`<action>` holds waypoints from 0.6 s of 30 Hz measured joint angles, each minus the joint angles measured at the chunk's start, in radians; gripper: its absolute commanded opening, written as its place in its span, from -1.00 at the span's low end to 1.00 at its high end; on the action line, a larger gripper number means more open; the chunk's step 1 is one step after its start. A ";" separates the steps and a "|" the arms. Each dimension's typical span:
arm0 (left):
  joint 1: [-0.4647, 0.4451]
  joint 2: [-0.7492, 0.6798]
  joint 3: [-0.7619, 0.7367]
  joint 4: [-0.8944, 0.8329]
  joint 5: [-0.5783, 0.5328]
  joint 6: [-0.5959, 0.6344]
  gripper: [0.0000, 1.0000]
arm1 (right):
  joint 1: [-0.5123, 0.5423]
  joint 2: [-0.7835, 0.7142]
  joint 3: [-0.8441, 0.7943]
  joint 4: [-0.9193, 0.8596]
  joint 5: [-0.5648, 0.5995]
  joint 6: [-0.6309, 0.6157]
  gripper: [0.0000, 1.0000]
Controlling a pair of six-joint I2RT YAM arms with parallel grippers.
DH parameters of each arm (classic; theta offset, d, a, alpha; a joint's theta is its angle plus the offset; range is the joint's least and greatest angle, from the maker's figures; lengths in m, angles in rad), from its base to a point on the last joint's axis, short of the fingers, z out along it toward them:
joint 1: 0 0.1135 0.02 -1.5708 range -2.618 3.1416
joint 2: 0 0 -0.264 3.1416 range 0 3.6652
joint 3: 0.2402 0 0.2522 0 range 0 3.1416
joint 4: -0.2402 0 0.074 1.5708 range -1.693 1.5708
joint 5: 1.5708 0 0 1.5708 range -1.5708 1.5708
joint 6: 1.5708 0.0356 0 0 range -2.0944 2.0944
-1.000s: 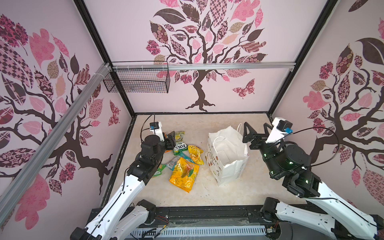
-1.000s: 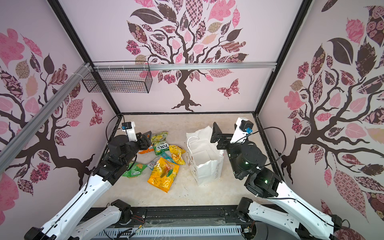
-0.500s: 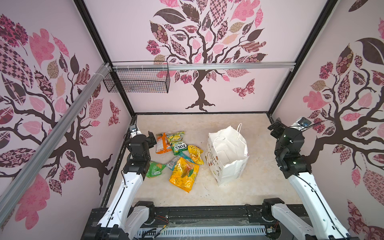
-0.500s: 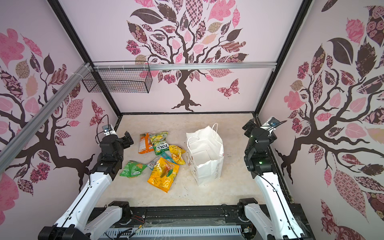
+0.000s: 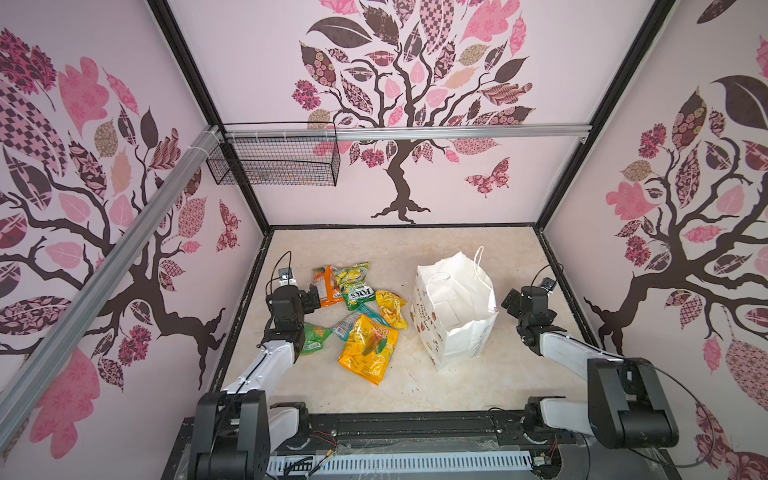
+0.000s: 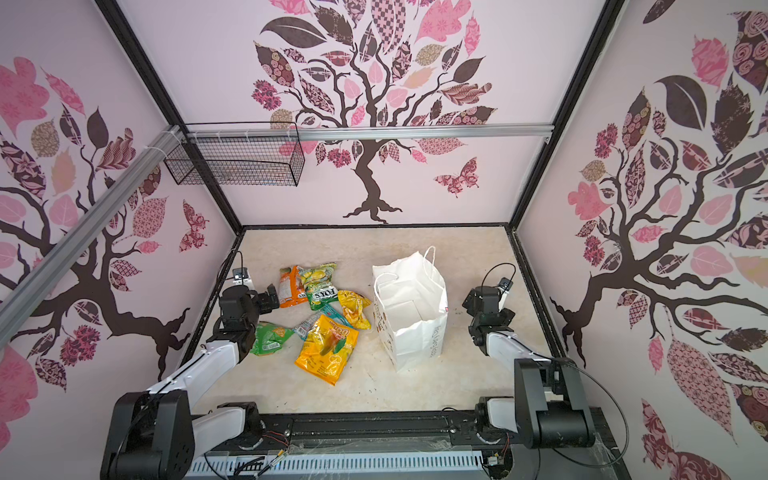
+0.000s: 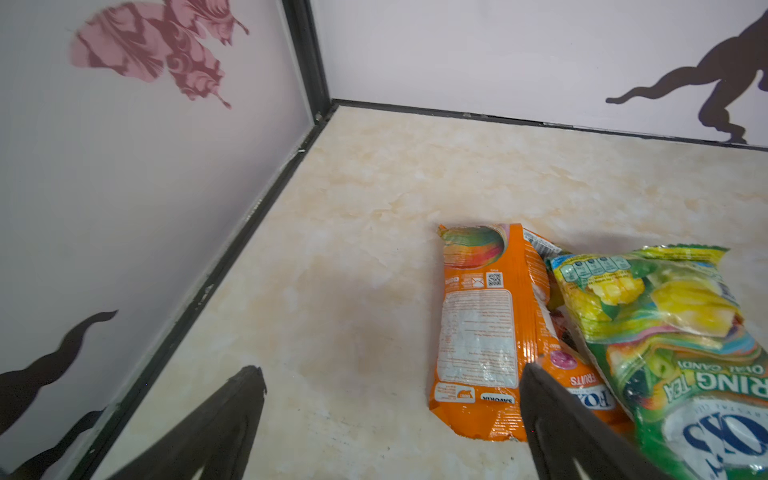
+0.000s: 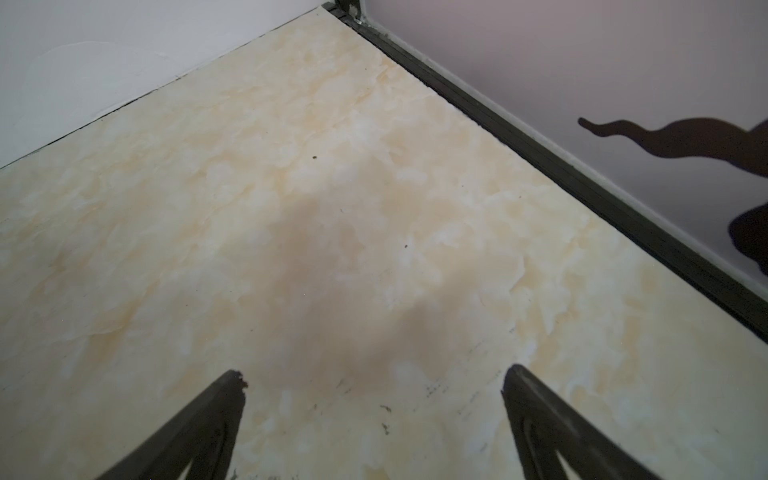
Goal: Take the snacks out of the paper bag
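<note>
Nearest me: big orange-yellow crinkly plastic packet [image 5: 368, 348] flat on the beige marbled desk [image 5: 415, 390], with a small green plastic packet [image 5: 314, 337] at its 9 o'clock, partly hidden by the left arm. Just behind: teal foil packet [image 5: 348, 323] and small yellow packet [image 5: 390, 306], overlapping. At 3 o'clock of the pile, apart from it, the tall white paper carrier bag [image 5: 457, 320] stands upright. Inside reads as bare white paper; something flat at the bottom can't be ruled out. Snacks look all out.

Next, left claw [image 7: 392, 369]: spread wide, holding nothing, well above the desk at 9 o'clock of the pile. One finger hangs over the edge of the orange foil packet [image 7: 482, 332], not touching it. The green-yellow "FOX'S" packet [image 7: 665, 332] overlaps that one. Then right claw [image 8: 374, 370]: also wide, empty, bare desk under it, at 3 o'clock of the bag, apart.

Far wall: black wire mesh basket [image 5: 274, 166], not involved.

Risks: the left finger snags the orange packet on a sideways move lower down and drags the FOX'S one along. The bag is light and unsupported; a brush from the right arm tips it.

Versus a second ago: both arms were raised and reaching in, left over the orange/FOX'S pair, right at the bag's mouth. Now both are folded back lower at the desk sides. Bag unmoved.
</note>
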 measured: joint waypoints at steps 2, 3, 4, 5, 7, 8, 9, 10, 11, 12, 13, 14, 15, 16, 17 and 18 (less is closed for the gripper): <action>0.002 0.052 -0.020 0.077 0.050 0.000 0.94 | -0.001 0.040 -0.034 0.170 -0.016 -0.048 1.00; 0.003 0.074 -0.029 0.108 0.067 0.000 0.95 | -0.001 0.058 -0.058 0.247 -0.026 -0.068 1.00; 0.004 0.102 -0.039 0.150 0.083 0.000 0.94 | -0.001 0.074 -0.087 0.322 -0.034 -0.087 1.00; 0.005 0.133 -0.047 0.193 0.100 0.005 0.95 | 0.000 0.087 -0.120 0.383 -0.041 -0.104 1.00; 0.007 0.197 -0.053 0.270 0.137 0.018 0.96 | 0.004 0.103 -0.176 0.484 -0.055 -0.132 1.00; 0.008 0.241 -0.054 0.324 0.158 0.029 0.96 | 0.005 0.107 -0.208 0.546 -0.069 -0.146 1.00; 0.008 0.276 -0.058 0.374 0.171 0.034 0.97 | 0.005 0.114 -0.227 0.589 -0.081 -0.158 0.99; 0.010 0.327 -0.064 0.445 0.183 0.035 0.97 | 0.007 0.130 -0.239 0.632 -0.098 -0.173 0.99; 0.010 0.354 -0.066 0.460 0.187 0.035 0.97 | 0.012 0.158 -0.240 0.671 -0.114 -0.188 1.00; 0.011 0.362 -0.069 0.458 0.183 0.034 0.97 | 0.018 0.190 -0.233 0.710 -0.120 -0.203 0.99; 0.013 0.364 -0.073 0.467 0.175 0.031 0.97 | 0.033 0.222 -0.217 0.723 -0.121 -0.222 0.99; 0.015 0.364 -0.074 0.487 0.163 0.028 0.92 | 0.049 0.232 -0.202 0.714 -0.122 -0.235 0.99; 0.015 0.364 -0.074 0.502 0.152 0.027 0.97 | 0.062 0.232 -0.187 0.709 -0.123 -0.246 0.99; 0.015 0.361 -0.073 0.508 0.141 0.027 0.97 | 0.072 0.230 -0.176 0.716 -0.126 -0.256 0.99; 0.014 0.360 -0.074 0.513 0.132 0.026 0.97 | 0.078 0.231 -0.168 0.728 -0.127 -0.263 1.00; 0.011 0.360 -0.074 0.519 0.122 0.026 0.97 | 0.079 0.231 -0.166 0.742 -0.127 -0.270 0.99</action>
